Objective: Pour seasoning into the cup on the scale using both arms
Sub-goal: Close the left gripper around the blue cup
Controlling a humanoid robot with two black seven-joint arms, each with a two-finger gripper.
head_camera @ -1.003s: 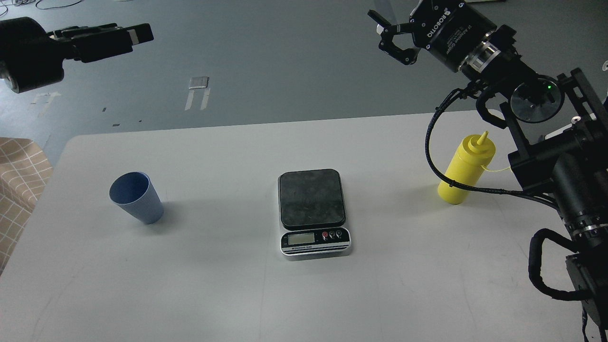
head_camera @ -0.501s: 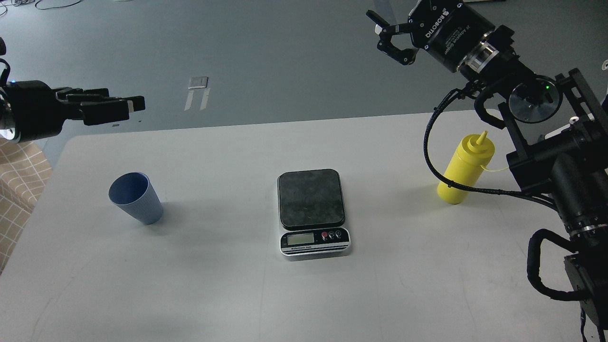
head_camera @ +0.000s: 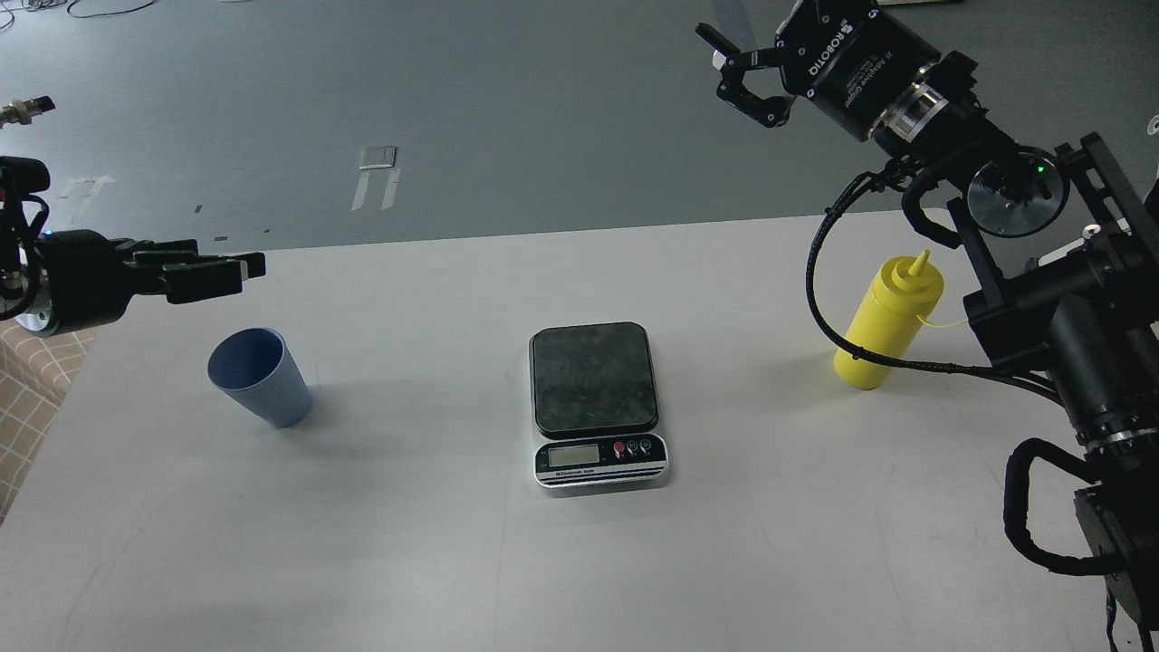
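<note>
A white table with rounded far corners is carrying three things, all standing well apart in a loose row. A light blue ribbed cup is standing upright near the left side, a small kitchen scale with a dark bare platform is sitting in the middle with its silver display panel facing the near edge, and a yellow squeeze bottle is standing upright toward the right, its pointed nozzle up.

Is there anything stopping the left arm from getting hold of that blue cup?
Probably not. The left gripper is coming down toward the cup, still well above it, holding nothing, and the cup stands alone on the table, well apart from the scale.
</note>
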